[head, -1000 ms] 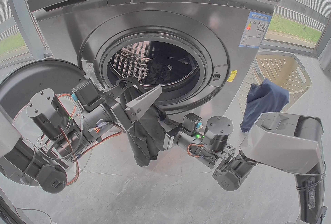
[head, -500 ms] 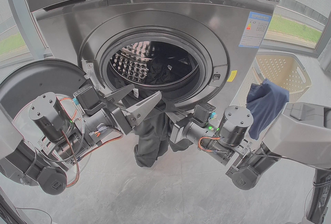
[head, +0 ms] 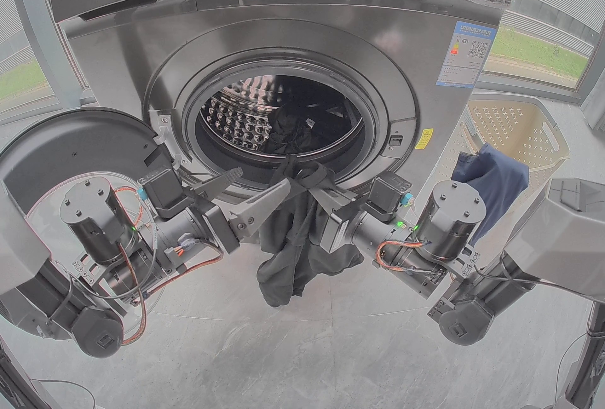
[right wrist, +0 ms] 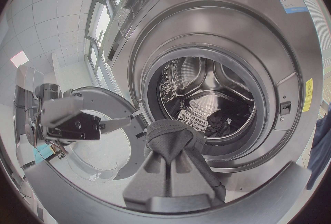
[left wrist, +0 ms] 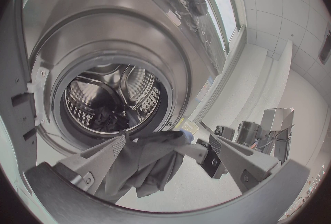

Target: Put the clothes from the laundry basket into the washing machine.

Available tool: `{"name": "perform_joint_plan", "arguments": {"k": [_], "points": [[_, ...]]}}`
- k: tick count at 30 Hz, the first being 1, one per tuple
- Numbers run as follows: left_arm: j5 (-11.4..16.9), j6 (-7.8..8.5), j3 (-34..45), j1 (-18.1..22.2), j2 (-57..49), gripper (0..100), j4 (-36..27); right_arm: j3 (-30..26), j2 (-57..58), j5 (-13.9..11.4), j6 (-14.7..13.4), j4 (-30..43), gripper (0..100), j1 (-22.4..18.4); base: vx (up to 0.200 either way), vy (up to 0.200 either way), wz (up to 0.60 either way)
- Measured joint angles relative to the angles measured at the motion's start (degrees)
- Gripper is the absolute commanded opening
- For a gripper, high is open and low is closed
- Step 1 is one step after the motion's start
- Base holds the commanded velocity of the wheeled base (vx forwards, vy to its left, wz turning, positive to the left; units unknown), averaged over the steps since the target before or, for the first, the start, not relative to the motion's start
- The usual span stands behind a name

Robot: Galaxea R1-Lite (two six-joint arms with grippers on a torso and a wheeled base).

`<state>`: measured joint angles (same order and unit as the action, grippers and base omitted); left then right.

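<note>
The head view is showing the laundry basket (head: 523,126) sitting at 3 o'clock from the washing machine (head: 391,51), with a blue cloth (head: 488,180) hanging over its rim. The right wrist view is showing the right gripper (right wrist: 168,155) pinching a dark cloth (right wrist: 169,135) tight. That cloth is dangling at 6 o'clock of the drum (head: 242,114) mouth. The left gripper (head: 265,177) is hovering at 7 o'clock, fingers spread wide, holding nothing. More dark clothes (head: 290,126) are lying inside the drum.

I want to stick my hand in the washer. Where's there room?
The top half of the drum is free, above the dark clothes. The bottom rim is crowded: right gripper, hanging garment and open left gripper. Bare floor lies below them.
</note>
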<state>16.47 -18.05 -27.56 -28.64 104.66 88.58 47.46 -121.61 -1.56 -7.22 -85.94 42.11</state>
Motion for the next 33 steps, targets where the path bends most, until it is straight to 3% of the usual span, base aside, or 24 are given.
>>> {"name": "perform_joint_plan", "arguments": {"k": [6, 8, 12, 24, 33], "points": [[0.61, 0.46, 2.66, 0.63, 1.68, 100, 0.02, 0.15, 0.45, 1.69, 0.0, 0.13, 0, -0.02, 0.0, 0.0, 0.0], [2.11, 0.9, 3.95, 0.69, 2.18, 100, 0.13, 0.2, 0.48, 2.05, -0.02, 0.17, 0, -0.02, 0.0, 0.0, 0.0], [4.55, 3.52, 6.84, 0.52, 3.75, 100, 0.16, 0.5, 0.52, 2.46, -0.06, 0.24, 0, 0.0, 0.0, 0.0, 0.0], [4.46, 7.44, 7.01, 0.66, 9.23, 100, 0.29, 0.69, 0.61, 2.56, -0.26, 0.24, 0, 0.28, 0.0, 0.0, 0.0], [4.28, 8.62, 5.02, 0.66, 12.51, 100, 0.29, 0.66, 0.65, 2.56, -0.33, 0.28, 0, 1.24, 0.0, 0.0, 0.0]]}}
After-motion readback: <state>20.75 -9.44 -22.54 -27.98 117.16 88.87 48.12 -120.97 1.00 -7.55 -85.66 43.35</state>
